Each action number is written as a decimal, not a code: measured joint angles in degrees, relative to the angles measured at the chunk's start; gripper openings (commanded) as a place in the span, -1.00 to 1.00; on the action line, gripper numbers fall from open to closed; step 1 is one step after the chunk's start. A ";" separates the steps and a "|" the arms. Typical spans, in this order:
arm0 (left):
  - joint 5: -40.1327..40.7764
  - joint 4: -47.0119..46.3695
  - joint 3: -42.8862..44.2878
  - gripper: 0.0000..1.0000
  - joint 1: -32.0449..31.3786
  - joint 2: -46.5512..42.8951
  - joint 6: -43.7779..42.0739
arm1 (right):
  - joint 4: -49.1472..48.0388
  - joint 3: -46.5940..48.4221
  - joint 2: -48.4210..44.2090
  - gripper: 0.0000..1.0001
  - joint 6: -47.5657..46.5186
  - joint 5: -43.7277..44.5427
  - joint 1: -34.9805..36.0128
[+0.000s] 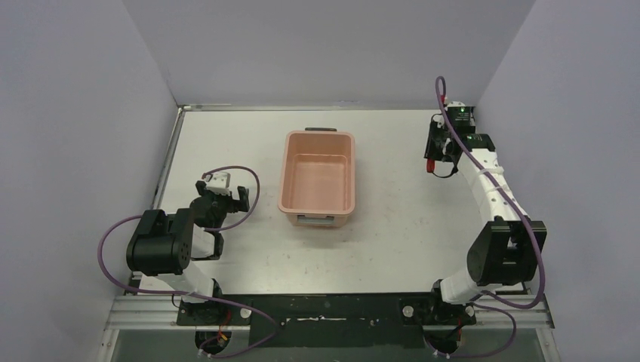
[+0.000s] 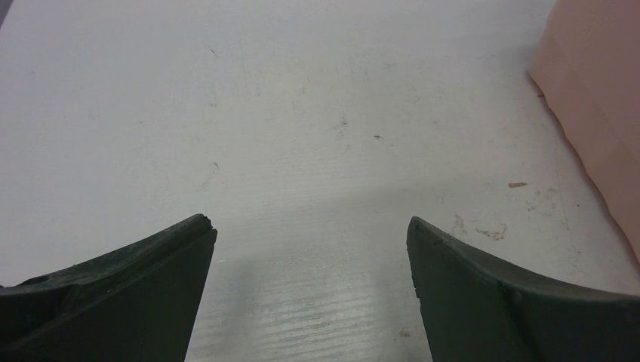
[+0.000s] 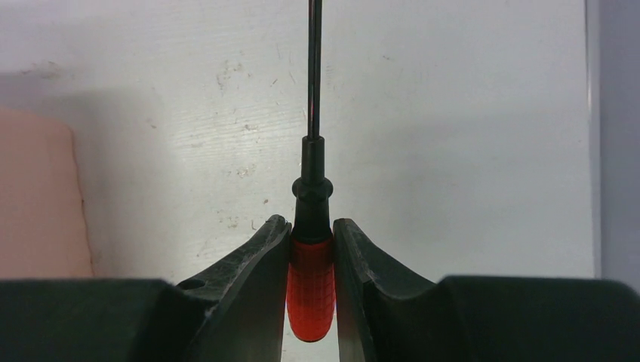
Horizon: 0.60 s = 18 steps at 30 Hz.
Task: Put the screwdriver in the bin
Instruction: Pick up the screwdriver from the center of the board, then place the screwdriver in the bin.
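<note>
We work at a scuffed white table (image 1: 392, 249) with plain pale walls around it. Our right gripper (image 3: 311, 224) is squeezed tight on the red handle of the screwdriver (image 3: 310, 290), well off to the right of the bin (image 1: 318, 179). Our left gripper (image 2: 309, 221) hangs wide apart, holding nothing. The grab looks done. Carrying and dropping are left.

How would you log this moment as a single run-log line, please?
right claw: shut on screwdriver, right of bin | left claw: open, empty | bin: empty
</note>
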<state>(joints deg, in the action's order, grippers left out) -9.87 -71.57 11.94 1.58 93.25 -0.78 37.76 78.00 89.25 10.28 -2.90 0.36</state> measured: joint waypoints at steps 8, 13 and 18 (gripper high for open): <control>0.00 0.00 0.00 0.94 0.00 0.00 0.02 | 0.02 0.00 -6.62 -0.57 -1.90 0.52 0.00; 0.00 0.00 0.00 0.94 0.00 0.00 0.02 | -0.04 0.00 -9.25 -0.58 -2.34 0.52 0.00; 0.00 0.00 0.00 0.94 0.00 0.00 0.00 | -0.04 0.00 -10.40 -0.56 -2.29 0.50 0.00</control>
<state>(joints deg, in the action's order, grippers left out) -9.87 -71.57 11.94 1.58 93.25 -0.78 37.71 78.00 78.85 7.99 -2.39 0.36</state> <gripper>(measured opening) 0.971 0.251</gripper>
